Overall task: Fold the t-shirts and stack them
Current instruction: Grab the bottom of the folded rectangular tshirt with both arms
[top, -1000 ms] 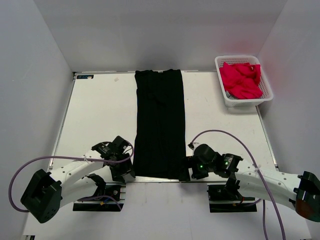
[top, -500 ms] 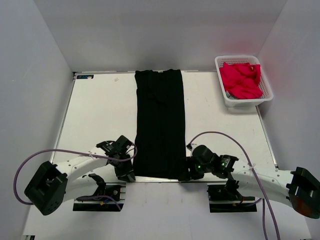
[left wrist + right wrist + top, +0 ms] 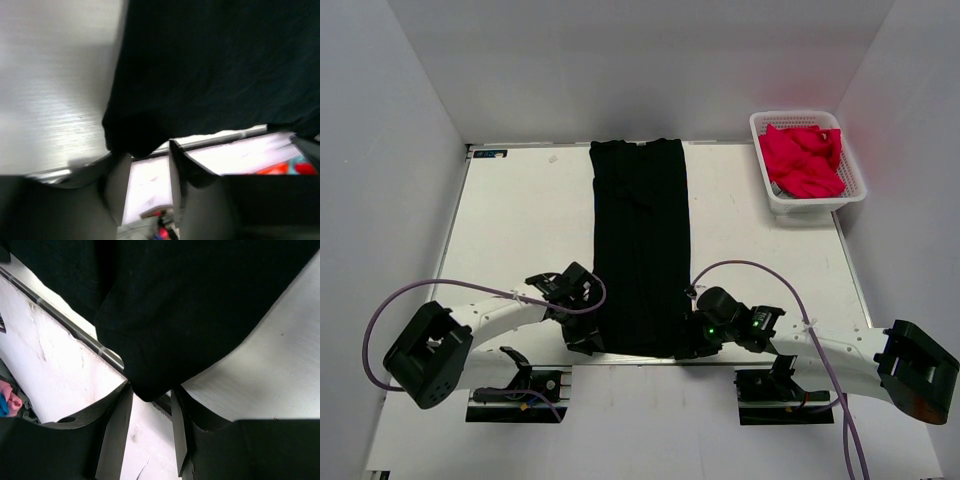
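A black t-shirt (image 3: 640, 240) lies down the middle of the white bench (image 3: 520, 230), folded into one long narrow strip. Its long axis runs straight away from the arms, with the far end up against the back edge and the near hem right at the front edge. Everything turns on that near hem: the left tool (image 3: 591, 338) sits at its left corner and the right tool (image 3: 686, 344) at its right corner, one arm to each corner, and the rest of the strip stretches away from both. Through the wrist cameras, each corner of the cloth dips down between the two fingers. In both tools the fingers stand partly apart around the corner, with a bare gap showing just below the cloth, so I judge neither has pinched it yet. From here the likely move is to close on both corners and carry the hem along the strip's length towards the far end, keeping the two arms level so the fold lands square. The bench is smooth and pale and should let the soft cloth slide. Plain grey walls stand close on three sides, and a white basket (image 3: 810, 206) holding crumpled red cloth (image 3: 802, 158) sits at the far right corner, well apart from the shirt.
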`<state>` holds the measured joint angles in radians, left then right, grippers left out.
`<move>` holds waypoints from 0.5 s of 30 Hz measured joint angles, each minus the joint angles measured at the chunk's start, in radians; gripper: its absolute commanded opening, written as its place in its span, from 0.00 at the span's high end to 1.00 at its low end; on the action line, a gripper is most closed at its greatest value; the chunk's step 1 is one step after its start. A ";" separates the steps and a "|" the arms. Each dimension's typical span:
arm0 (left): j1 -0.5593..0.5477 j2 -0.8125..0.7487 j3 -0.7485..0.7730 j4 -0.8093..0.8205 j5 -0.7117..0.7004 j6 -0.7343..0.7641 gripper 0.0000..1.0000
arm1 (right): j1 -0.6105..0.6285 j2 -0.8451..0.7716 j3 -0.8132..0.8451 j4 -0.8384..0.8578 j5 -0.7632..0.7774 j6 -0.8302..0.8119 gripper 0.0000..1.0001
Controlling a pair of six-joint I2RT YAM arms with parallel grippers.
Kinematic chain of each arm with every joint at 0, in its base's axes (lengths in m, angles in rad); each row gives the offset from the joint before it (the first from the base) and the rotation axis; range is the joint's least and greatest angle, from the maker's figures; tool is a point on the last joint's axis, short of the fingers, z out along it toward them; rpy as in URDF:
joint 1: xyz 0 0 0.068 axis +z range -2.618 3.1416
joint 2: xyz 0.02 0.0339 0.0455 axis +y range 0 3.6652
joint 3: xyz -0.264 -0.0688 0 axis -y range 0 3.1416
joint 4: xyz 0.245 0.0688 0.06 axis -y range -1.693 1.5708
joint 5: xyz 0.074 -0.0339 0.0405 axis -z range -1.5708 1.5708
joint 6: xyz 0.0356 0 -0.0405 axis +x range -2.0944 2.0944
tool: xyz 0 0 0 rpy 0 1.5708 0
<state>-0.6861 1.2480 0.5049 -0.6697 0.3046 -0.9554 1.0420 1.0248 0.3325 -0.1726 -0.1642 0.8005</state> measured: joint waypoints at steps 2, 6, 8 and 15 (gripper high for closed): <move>-0.001 0.008 0.030 -0.036 -0.040 -0.001 0.32 | 0.000 0.000 0.000 -0.001 0.000 0.000 0.57; -0.001 -0.010 0.060 -0.121 -0.127 -0.006 0.19 | 0.000 0.000 0.000 -0.003 0.001 0.000 0.57; -0.001 -0.037 0.060 -0.162 -0.182 -0.010 0.18 | 0.000 0.000 0.001 -0.003 0.001 0.000 0.57; -0.001 -0.060 0.060 -0.180 -0.290 -0.011 0.27 | 0.000 0.005 0.007 -0.010 0.002 -0.005 0.57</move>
<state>-0.6868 1.1885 0.5648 -0.8494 0.0147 -0.9665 1.0420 1.0298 0.3397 -0.1829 -0.1623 0.7952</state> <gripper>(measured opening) 0.765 0.427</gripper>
